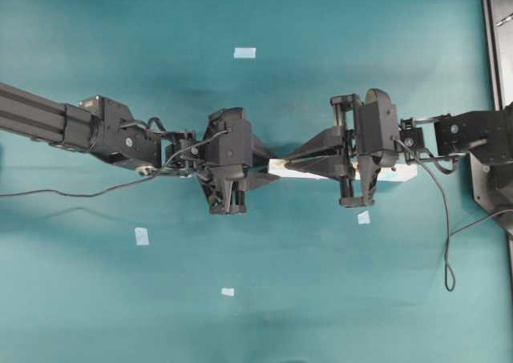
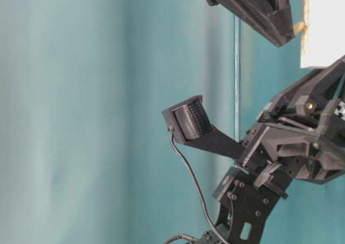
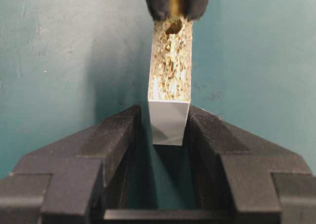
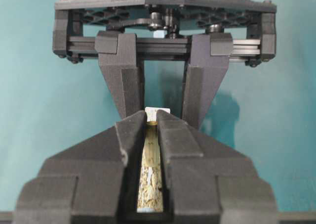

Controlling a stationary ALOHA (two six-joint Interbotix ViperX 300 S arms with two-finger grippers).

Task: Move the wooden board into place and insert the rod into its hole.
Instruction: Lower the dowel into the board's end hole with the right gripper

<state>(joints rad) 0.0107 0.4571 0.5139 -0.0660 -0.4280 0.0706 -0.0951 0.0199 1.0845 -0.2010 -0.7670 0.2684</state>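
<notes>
While the two arms met nose to nose over the middle of the teal tabletop (image 1: 321,299), the wooden board (image 3: 170,75) lay between them, running from 9 o'clock to 3 o'clock in the overhead view. The left hand (image 3: 169,130) had its jaws partly spread and closed against the two long sides of the board's whitish end, so that end sat pinched between the black fingers (image 3: 118,135). In the left wrist view the board ran away toward 12 o'clock, its speckled edge face turned up, with a dark hole near the held end.

At that hole the right hand (image 4: 150,119) came in from 12 o'clock of the left wrist view. Its fingertips (image 3: 159,6) were pressed together on a small cream-tan piece, the rod (image 3: 175,5), which showed blurred just above the hole. Whether the rod touched the hole's rim could not be told.

In the right wrist view the right hand's fingers pinched the rod above the board, and the left hand faced it at 12 o'clock. In the overhead view the board's right end (image 1: 401,173) showed pale under the right wrist.

Four small light-blue tape squares lay on the tabletop, well apart from the board: at 12 o'clock (image 1: 244,53), at 8 o'clock (image 1: 142,235), at 6 o'clock (image 1: 228,292) and at 5 o'clock (image 1: 363,217).
</notes>
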